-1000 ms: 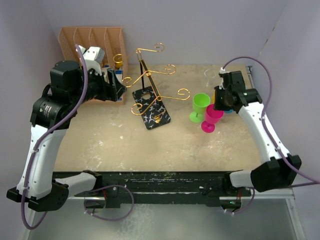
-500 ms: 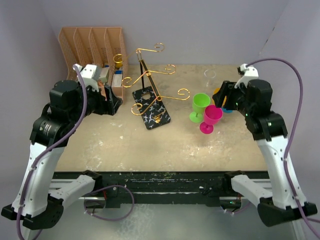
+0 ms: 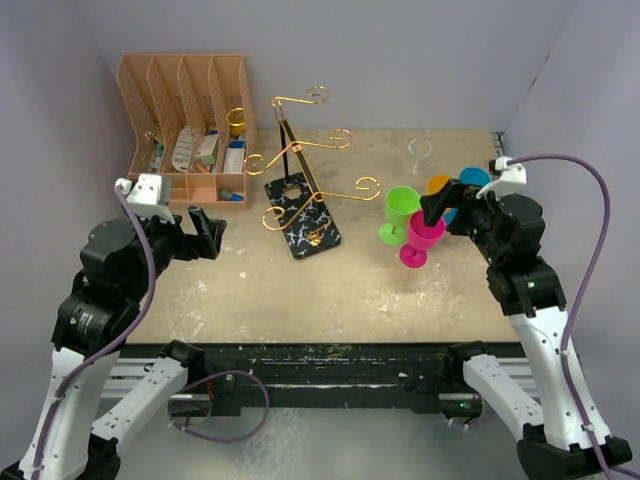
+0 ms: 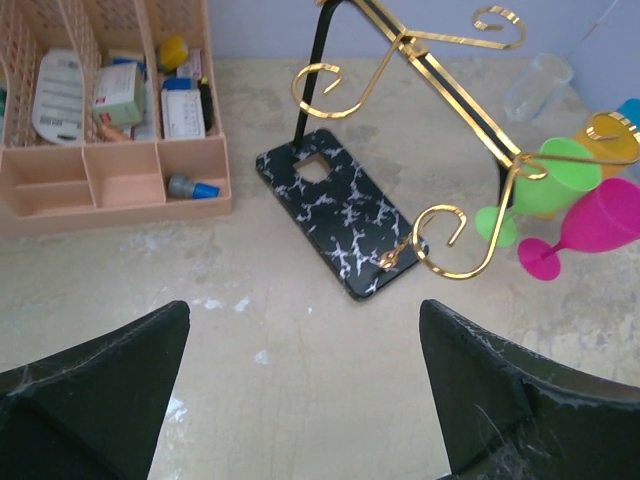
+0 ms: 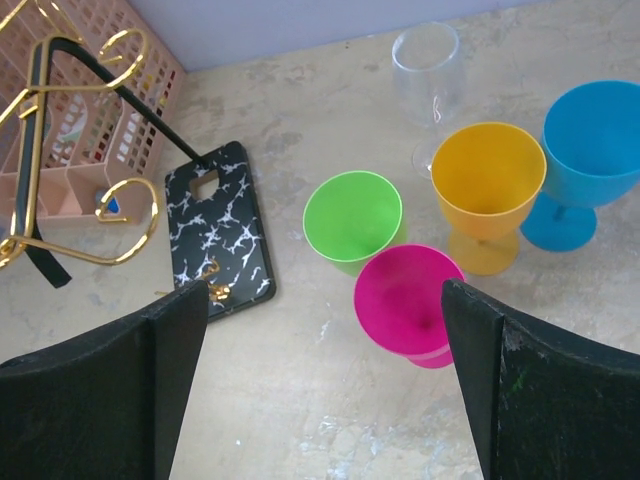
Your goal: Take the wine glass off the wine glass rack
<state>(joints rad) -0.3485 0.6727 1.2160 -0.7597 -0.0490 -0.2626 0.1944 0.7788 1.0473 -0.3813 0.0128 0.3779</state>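
Pale lilac walls close in a scuffed beige desk [image 3: 330, 290]. Toward its far middle stands the one wine glass rack [image 3: 302, 215], with gold scroll-ended wire arms on a black post and a black, white-veined rectangular base lying flat on the desk. Five wine glasses stand upright on the desk to the right of the rack, apart from it. A green wine glass [image 5: 352, 218] is nearest the rack, with a pink wine glass [image 5: 410, 295] just beside it toward the near edge. An orange wine glass [image 5: 487, 180] and a blue wine glass [image 5: 592, 130] stand behind those, and a clear wine glass [image 5: 428, 62] is farthest back. The right end effector [image 5: 325, 400] hovers above the pink and green pair with its jaws spread wide, gripping nothing. The left end effector [image 4: 300, 400] hangs over bare desk on the near left of the rack, likewise wide open and holding nothing. One orange slotted organiser [image 3: 196, 187] with four upright slots sits at the far left, just beside the rack. Overhead, the clear glass is only a faint outline, while the right wrist camera looks down into all five bowls. The left wrist camera shows the small packets in the organiser and catches the blue glass only as a sliver at its edge.
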